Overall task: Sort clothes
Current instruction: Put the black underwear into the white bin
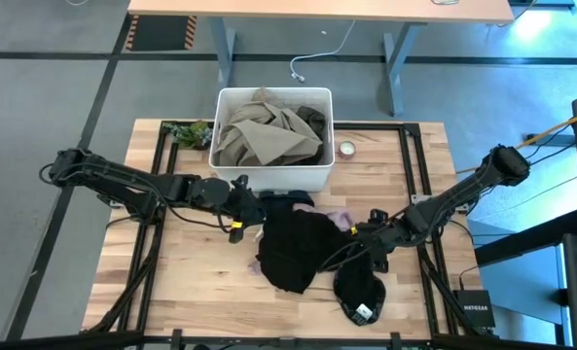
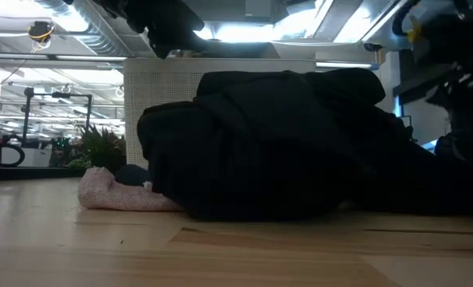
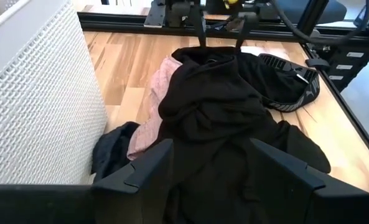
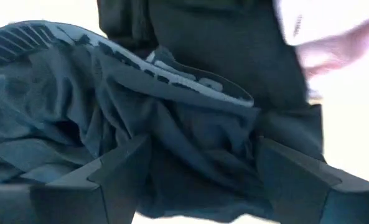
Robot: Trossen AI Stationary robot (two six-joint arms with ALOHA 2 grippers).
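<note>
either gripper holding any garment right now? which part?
Nothing held. Left gripper is open over the black garment; right gripper is open over the dark waistbanded piece, neither closed on fabric.

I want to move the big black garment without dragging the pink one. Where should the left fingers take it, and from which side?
Probably best to grip the raised folded ridge on top of the black garment, coming straight down. The pink garment peeks out beside the white bin, so a high pinch away from that edge should avoid it. The left gripper is open over it.
</note>
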